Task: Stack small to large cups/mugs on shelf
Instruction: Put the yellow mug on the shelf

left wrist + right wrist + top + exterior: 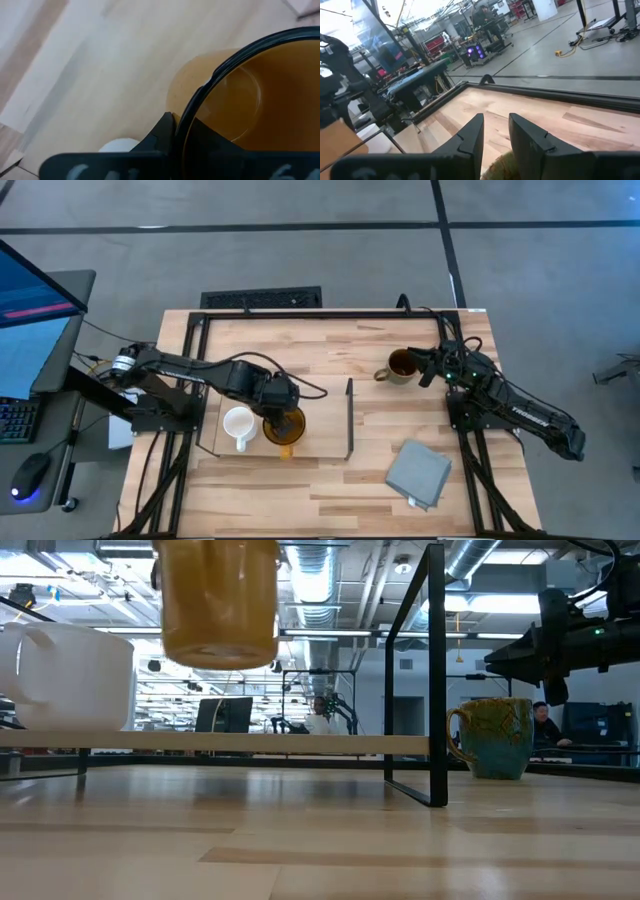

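Observation:
The amber mug (285,429) hangs in my left gripper (280,408) above the shelf board (322,425); the low view shows its base (218,645) well clear of the board (300,743). The white mug (238,425) stands upright on the board's left part and also shows in the low view (65,675). The olive-brown mug (402,365) stands on the tabletop at the far right, outside the shelf's upright end (437,670). My right gripper (428,367) hovers just right of and above its rim, fingers a little apart and empty; the mug's rim (501,166) shows below them. My left gripper holds the amber mug by its rim (200,97), one finger (162,137) outside the wall and the other inside. The fingers come from above, pointing down. The mug hangs upright below them, lifted clear of the shelf board.
A grey folded cloth (418,472) lies at the table's near right. The shelf's black wire end (349,420) stands between the board and the olive-brown mug. A black frame (330,313) runs along the table's far edge. Bare board lies right of the amber mug.

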Controlling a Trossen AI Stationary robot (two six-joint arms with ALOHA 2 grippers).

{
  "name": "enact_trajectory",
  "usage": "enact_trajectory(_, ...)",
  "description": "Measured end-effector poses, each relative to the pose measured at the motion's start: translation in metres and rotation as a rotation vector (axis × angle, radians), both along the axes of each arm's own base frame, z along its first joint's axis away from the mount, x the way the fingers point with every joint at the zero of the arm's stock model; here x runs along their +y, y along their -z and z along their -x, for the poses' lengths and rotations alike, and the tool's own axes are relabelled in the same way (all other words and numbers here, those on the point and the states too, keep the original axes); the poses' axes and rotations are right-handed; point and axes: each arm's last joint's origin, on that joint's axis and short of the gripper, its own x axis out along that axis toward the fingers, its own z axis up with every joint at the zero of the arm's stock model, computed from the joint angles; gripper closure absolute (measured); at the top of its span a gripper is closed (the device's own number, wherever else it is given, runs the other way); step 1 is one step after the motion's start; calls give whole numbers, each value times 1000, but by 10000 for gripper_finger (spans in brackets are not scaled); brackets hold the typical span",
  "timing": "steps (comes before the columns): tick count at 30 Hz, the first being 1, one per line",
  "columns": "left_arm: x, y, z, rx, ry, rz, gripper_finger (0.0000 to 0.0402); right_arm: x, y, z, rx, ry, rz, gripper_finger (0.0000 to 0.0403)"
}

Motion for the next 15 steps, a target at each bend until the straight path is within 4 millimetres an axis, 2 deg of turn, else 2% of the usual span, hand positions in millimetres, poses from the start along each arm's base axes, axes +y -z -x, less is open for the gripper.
enact_trajectory(15, 4, 17, 4, -6, 101, 4, 393, 0, 0, 0, -1, 1, 0, 290)
